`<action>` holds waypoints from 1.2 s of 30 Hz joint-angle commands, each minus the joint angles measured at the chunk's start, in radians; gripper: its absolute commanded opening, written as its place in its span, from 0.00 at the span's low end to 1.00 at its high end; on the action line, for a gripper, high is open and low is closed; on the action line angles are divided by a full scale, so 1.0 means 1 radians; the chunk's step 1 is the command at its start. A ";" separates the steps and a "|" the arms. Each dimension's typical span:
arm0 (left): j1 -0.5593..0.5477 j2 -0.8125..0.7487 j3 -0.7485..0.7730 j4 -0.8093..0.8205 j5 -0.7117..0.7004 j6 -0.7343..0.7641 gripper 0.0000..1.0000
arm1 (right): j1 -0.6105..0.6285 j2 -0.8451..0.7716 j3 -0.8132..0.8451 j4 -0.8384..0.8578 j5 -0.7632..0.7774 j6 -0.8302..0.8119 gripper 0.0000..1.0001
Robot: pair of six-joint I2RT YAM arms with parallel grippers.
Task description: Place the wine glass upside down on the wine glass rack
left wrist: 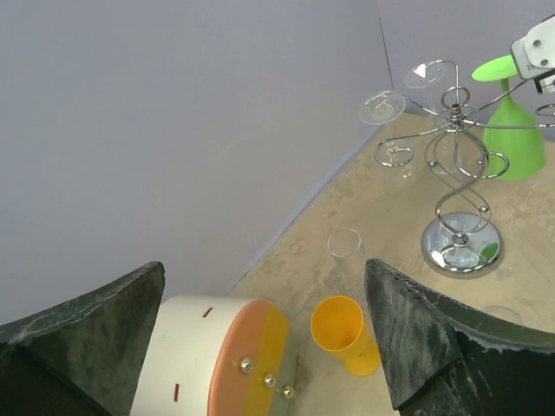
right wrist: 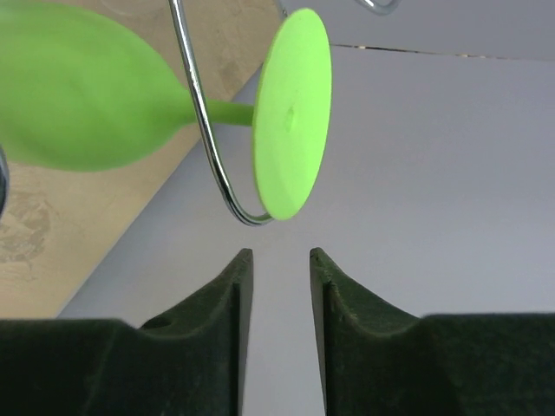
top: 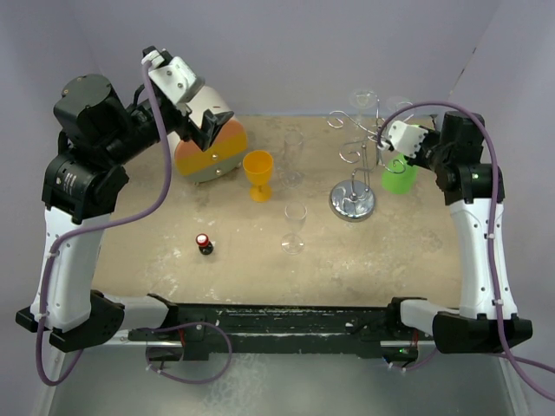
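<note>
Just beyond right claw (right wrist: 279, 256), green wine glass (right wrist: 293, 113)

I see a sandy tan table (top: 416, 251) filling the middle of the top view. At upper left a round box (top: 212, 152) with an orange and yellow face lies on its side. Just right of it stands an orange goblet (top: 258, 173), upright, with a clear glass (top: 293, 156) just behind it. Another clear glass (top: 295, 227) stands nearer the bottom, at centre. Left of that sits a small red-capped bottle (top: 204, 244). At right, the wine glass rack (top: 354, 201) rests on its round chrome base.
</note>
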 commanded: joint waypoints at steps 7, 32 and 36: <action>0.011 -0.017 0.000 0.045 -0.030 -0.015 0.99 | 0.001 -0.040 -0.001 0.040 0.101 0.111 0.52; 0.009 0.011 -0.176 -0.082 0.079 0.144 1.00 | -0.047 -0.101 0.152 0.039 0.098 0.490 0.89; -0.020 0.030 -0.226 -0.125 0.120 0.186 1.00 | -0.079 -0.100 0.207 0.025 0.019 0.566 0.97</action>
